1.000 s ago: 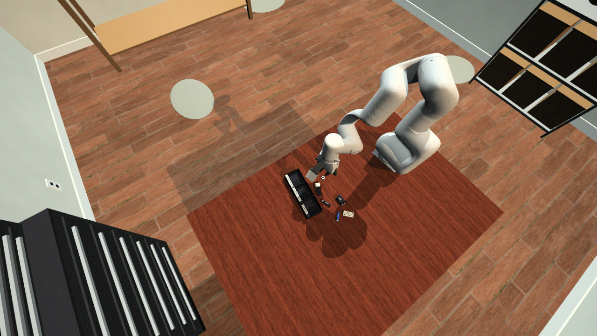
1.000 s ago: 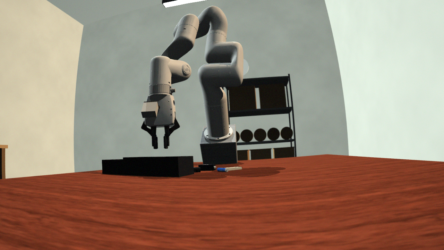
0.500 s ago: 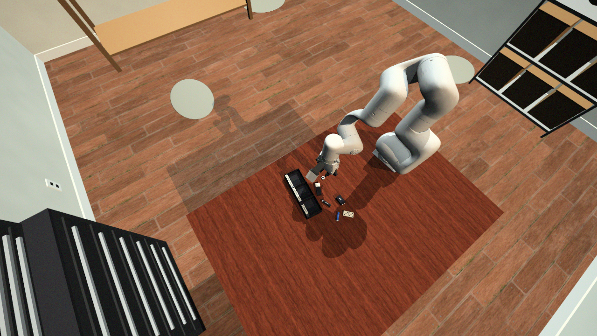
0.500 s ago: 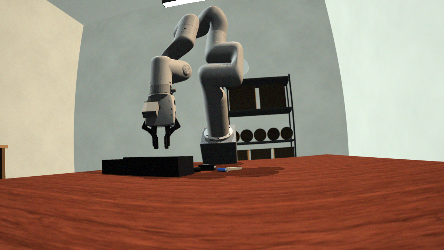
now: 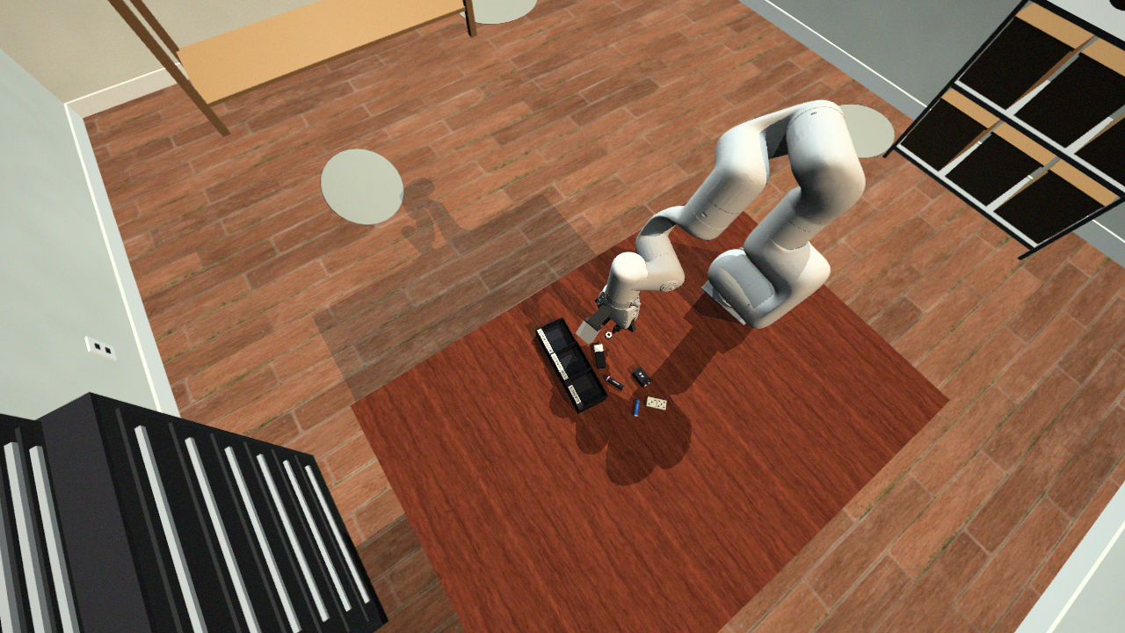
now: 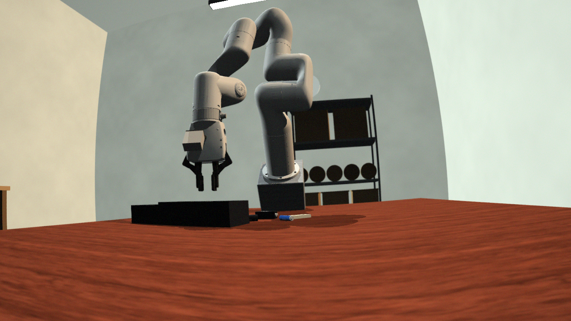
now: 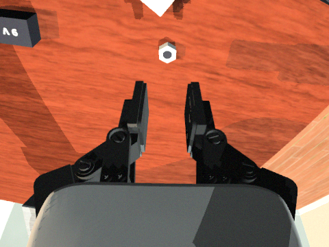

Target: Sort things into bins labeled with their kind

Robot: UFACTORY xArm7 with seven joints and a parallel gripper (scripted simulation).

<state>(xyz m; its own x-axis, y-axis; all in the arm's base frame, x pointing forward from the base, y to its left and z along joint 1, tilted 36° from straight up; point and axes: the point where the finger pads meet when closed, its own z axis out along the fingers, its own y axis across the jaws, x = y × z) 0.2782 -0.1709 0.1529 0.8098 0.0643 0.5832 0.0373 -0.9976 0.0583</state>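
Observation:
My gripper (image 5: 619, 328) (image 6: 206, 187) (image 7: 166, 97) hangs above the table with its fingers partly apart and nothing between them. A small white hex nut (image 5: 608, 336) (image 7: 167, 54) lies on the table just ahead of the fingertips. A black eraser with a white end (image 5: 599, 354) lies beyond the nut. A small black block with white letters (image 5: 641, 376) (image 7: 16, 27) lies further off.
A short dark pen-like thing (image 5: 614, 382), a blue battery (image 5: 636, 406) (image 6: 289, 217) and a pale domino tile (image 5: 656, 403) lie on the table right of the bins. The arm's base (image 5: 755, 283) (image 6: 281, 191) stands behind them. The table edge is near in the wrist view.

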